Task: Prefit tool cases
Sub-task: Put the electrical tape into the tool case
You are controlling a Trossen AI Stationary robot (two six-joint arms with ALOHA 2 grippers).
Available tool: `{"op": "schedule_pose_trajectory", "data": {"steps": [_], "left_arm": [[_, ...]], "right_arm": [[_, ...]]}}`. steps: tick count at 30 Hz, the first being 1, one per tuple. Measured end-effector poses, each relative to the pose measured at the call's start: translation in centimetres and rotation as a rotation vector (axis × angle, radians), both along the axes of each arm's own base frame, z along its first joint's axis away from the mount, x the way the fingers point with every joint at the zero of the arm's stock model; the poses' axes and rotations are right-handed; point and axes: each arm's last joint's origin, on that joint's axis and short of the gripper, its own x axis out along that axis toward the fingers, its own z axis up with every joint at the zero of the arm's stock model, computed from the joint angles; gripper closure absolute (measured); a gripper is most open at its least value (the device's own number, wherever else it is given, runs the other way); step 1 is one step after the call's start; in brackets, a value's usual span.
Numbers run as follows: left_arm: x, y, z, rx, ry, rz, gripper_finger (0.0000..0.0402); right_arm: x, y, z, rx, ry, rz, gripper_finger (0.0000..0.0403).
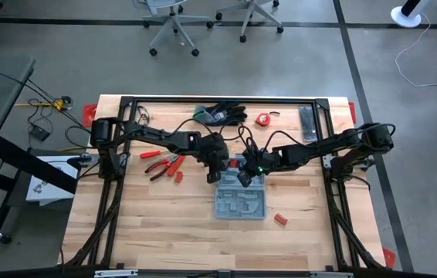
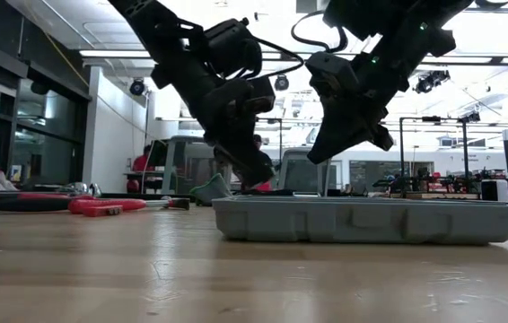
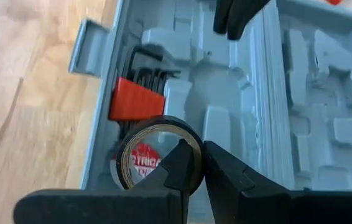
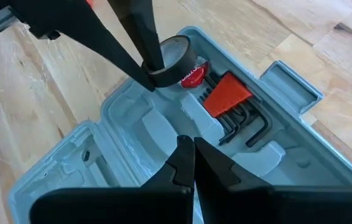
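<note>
Gripping: left gripper (image 3: 196,163) pinches the wall of a black tape roll (image 3: 157,155), one finger inside the ring, one outside.
Tape roll: held roughly flat at one end of the case's hinged half, red-and-white label showing through its hole; in the right wrist view the roll (image 4: 175,57) sits between the left arm's fingers.
Case (image 1: 241,202): grey-blue, lying open and flat on the table (image 1: 149,224), near the middle, both halves showing moulded recesses; from the low view it reads as a shallow tray (image 2: 366,221).
Hex keys (image 4: 241,118): black set in an orange holder, seated in a recess just beside the roll, next to a latch tab.
Right gripper (image 4: 191,163): fingers pressed together, grasping nothing, hovering over the case across from the left gripper.
Pliers (image 1: 160,164): red-handled tools on the table to the left of the case, well apart from it.
Red piece (image 1: 280,220): small, on the wood just right of the case.
Gloves (image 1: 220,113): dark bundle at the far edge of the table.
Bar (image 1: 307,123): narrow, dark, near the far right corner.
</note>
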Motion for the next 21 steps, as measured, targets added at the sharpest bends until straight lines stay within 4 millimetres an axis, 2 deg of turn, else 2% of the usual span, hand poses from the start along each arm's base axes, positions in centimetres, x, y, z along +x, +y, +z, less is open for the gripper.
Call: {"op": "schedule_pose_trajectory", "data": {"steps": [3,11,16,21], "left_arm": [[0.1,0.1,-0.2,0.003,-0.003,0.002,0.0367],[0.0,0.5,-2.3,-0.017,0.086,0.016,0.0366],[0.1,0.5,-2.3,-0.017,0.08,0.015,0.0359],[-0.2,0.7,-2.1,-0.042,0.099,0.044,0.033]], "right_arm": [[0.0,0.0,0.0,0.0,0.0,0.0,0.0403],[0.0,0.0,0.0,-0.004,0.007,-0.003,0.0403],[-0.1,0.0,-0.1,-0.005,0.009,-0.003,0.0403],[-0.1,0.0,-0.1,-0.008,0.009,-0.006,0.0403]]}}
